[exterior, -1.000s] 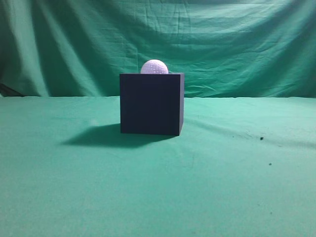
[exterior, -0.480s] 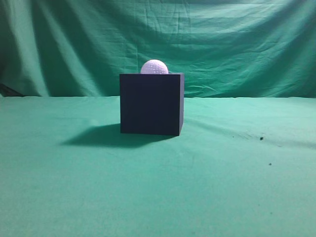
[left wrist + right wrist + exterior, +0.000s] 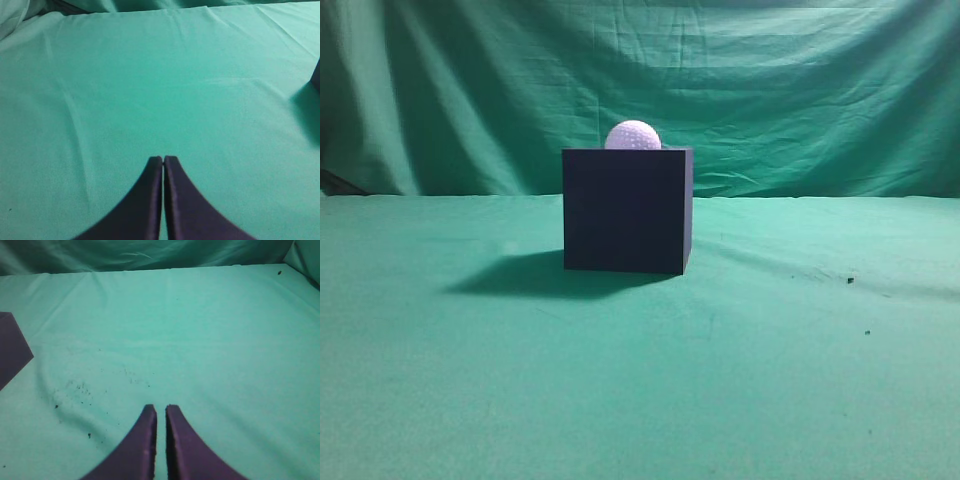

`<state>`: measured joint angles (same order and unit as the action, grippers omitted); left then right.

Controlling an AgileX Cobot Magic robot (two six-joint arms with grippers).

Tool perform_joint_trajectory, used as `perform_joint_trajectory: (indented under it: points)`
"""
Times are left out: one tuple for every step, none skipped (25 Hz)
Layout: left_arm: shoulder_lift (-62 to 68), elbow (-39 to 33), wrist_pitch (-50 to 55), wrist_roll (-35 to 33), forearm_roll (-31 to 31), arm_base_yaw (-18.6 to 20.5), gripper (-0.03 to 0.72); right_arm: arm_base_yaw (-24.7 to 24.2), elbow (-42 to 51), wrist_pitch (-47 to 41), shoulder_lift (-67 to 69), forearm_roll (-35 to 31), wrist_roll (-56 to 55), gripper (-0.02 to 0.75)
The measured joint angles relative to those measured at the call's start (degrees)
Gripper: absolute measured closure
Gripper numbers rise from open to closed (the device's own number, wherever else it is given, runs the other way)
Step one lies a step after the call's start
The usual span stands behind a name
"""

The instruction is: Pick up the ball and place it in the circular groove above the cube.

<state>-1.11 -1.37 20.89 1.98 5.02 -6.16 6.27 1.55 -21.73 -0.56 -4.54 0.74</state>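
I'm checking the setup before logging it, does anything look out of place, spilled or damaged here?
Only one thing stands out: small dark specks lie scattered on the green cloth near the right claw. The golf ball sits squarely atop the upright dark cube, and both look undamaged.

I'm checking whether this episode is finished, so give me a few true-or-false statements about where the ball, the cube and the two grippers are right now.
1. The ball sits on top of the cube. True.
2. The left gripper is holding the ball. False: its fingers are shut on nothing, above bare green cloth.
3. The right gripper is nearly closed and empty. True: only a narrow gap shows between its fingers.
4. The cube lies tipped over on one edge. False: it stands flat on the cloth, with its top face level.
5. Both arms reach over the cube in the exterior view. False: no arm shows there at all.
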Motion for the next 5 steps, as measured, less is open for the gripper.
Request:
perform_joint_trajectory:
  points:
    - [0.0, 0.0, 0.0, 0.0, 0.0, 0.0, 0.688, 0.0, 0.0, 0.0, 0.0, 0.0, 0.0, 0.689]
    - [0.0, 0.0, 0.0, 0.0, 0.0, 0.0, 0.688, 0.0, 0.0, 0.0, 0.0, 0.0, 0.0, 0.689]
    - [0.0, 0.0, 0.0, 0.0, 0.0, 0.0, 0.688, 0.0, 0.0, 0.0, 0.0, 0.0, 0.0, 0.689]
    - [0.0, 0.0, 0.0, 0.0, 0.0, 0.0, 0.688, 0.0, 0.0, 0.0, 0.0, 0.0, 0.0, 0.689]
    - [0.0, 0.0, 0.0, 0.0, 0.0, 0.0, 0.688, 0.0, 0.0, 0.0, 0.0, 0.0, 0.0, 0.689]
